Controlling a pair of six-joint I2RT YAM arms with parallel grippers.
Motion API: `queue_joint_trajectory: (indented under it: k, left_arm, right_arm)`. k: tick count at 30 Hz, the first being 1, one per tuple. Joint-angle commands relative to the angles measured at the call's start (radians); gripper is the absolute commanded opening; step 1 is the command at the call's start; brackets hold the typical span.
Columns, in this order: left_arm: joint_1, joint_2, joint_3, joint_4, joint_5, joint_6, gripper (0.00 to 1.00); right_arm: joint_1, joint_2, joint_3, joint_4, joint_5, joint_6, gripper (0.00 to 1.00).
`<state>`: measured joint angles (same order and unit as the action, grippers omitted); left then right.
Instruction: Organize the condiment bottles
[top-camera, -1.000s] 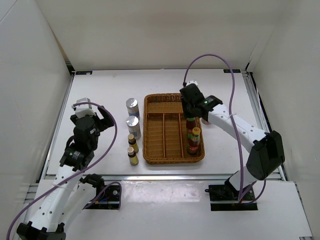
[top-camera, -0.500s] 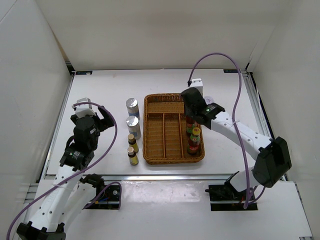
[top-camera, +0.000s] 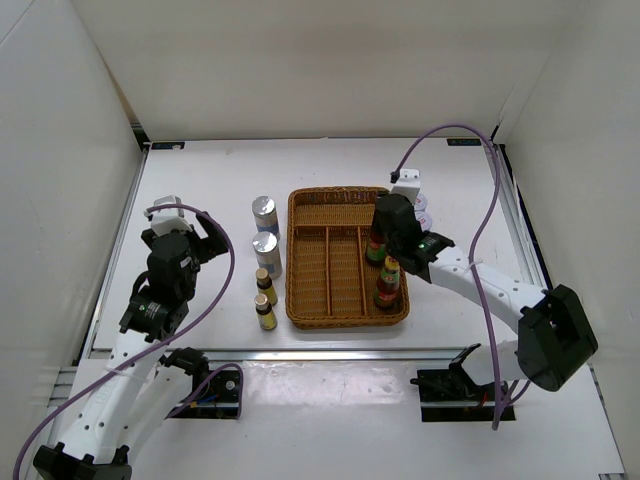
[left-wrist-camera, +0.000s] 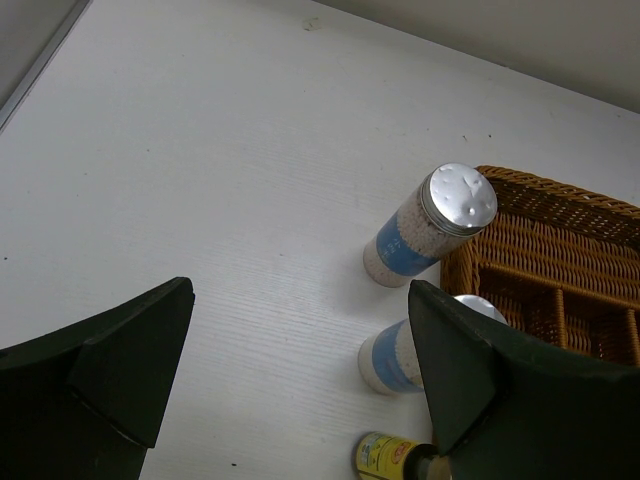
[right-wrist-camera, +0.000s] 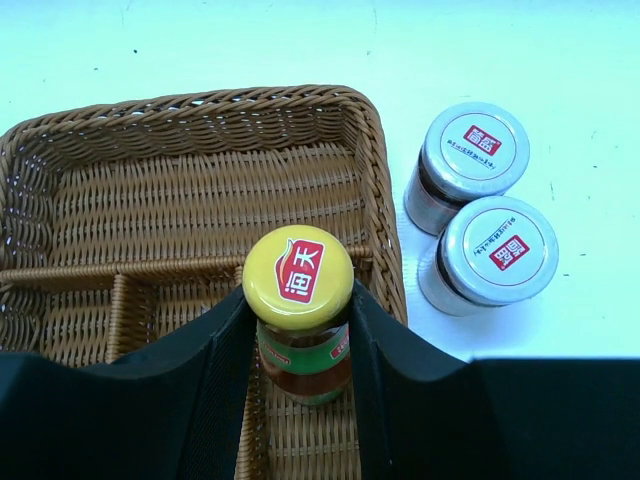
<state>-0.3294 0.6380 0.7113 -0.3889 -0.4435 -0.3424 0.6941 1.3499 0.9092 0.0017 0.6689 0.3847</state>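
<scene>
Right wrist view: right gripper (right-wrist-camera: 300, 310) is clamping yellow-capped sauce bottle (right-wrist-camera: 298, 272), standing in right compartment of wicker tray (right-wrist-camera: 190, 108), lower centre. Left wrist view: left gripper (left-wrist-camera: 300, 350) is hanging with fingers apart; silver-topped shaker (left-wrist-camera: 432, 222) standing right of centre.

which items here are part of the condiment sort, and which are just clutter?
Job: red sauce bottle in the right fingers, second sauce bottle, two pale-lidded jars, two shakers, two tiny bottles, wicker tray.
Other: purple cables.
</scene>
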Motion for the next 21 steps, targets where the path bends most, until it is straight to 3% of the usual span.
queue_joint_trajectory:
  k: [1, 9, 10, 14, 16, 20, 21]
  left_arm:
    - [-0.002, -0.003, -0.004, 0.004, 0.014, -0.009, 0.99]
    - [-0.002, -0.003, -0.004, 0.004, 0.014, -0.009, 0.99]
    - [-0.002, -0.003, -0.004, 0.004, 0.014, -0.009, 0.99]
    - [-0.002, -0.003, -0.004, 0.004, 0.014, -0.009, 0.99]
    - [-0.002, -0.003, -0.004, 0.004, 0.014, -0.009, 0.99]
    - [-0.002, -0.003, -0.004, 0.004, 0.014, -0.009, 0.99]
    - [-0.002, -0.003, -0.004, 0.004, 0.014, -0.009, 0.99]
  right_arm:
    - [0.001, -0.012, 0.031, 0.022, 0.044, 0.020, 0.00]
    - [0.012, -0.043, 0.062, -0.109, 0.014, 0.020, 0.27]
    - [0.021, -0.052, 0.062, -0.136, 0.014, 0.020, 0.36]
    - [0.021, -0.077, 0.082, -0.170, 0.014, 0.029, 0.54]
    - [0.021, -0.087, 0.103, -0.183, 0.014, 0.029, 0.56]
    - [0.021, -0.074, 0.176, -0.262, 0.005, 0.029, 0.77]
    - [0.021, -0.074, 0.195, -0.279, -0.006, 0.029, 0.77]
